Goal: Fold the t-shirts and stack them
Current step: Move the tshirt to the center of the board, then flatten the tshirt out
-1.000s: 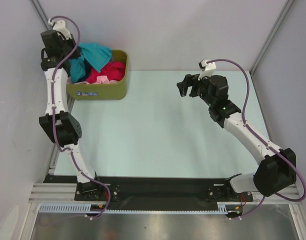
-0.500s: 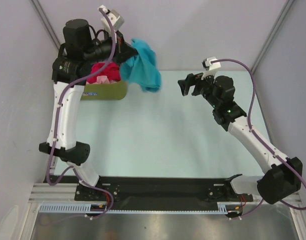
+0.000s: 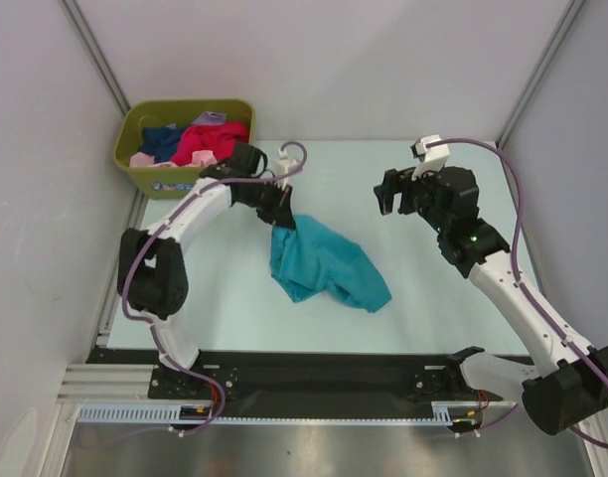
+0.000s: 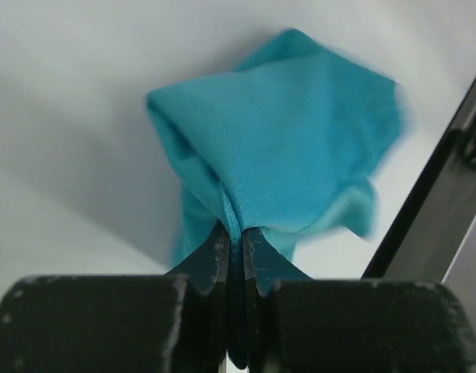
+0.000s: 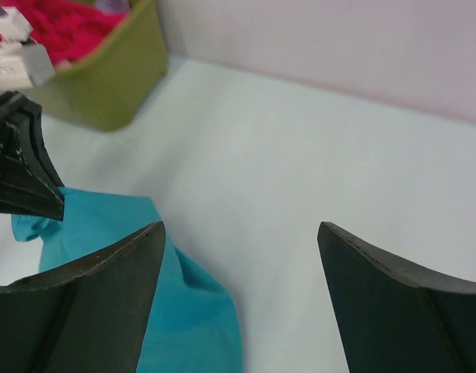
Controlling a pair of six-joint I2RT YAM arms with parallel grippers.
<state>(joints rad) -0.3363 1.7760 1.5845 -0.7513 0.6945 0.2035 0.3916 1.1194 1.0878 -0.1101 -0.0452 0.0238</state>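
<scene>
The teal-blue t-shirt lies crumpled on the pale table near its middle, one end lifted. My left gripper is shut on that raised end; the wrist view shows the teal cloth pinched between the jaws. My right gripper is open and empty, above the table to the right of the shirt, which shows at the lower left of its view. Magenta-red, navy and pale pink shirts lie bunched in the bin.
The olive-green bin stands at the table's back left corner and also shows in the right wrist view. Grey walls with metal posts close in the back and sides. A black rail runs along the near edge.
My left arm has swung from over the bin down to the table's middle, carrying the teal shirt, which now rests mostly on the table. My right arm has shifted slightly right.
</scene>
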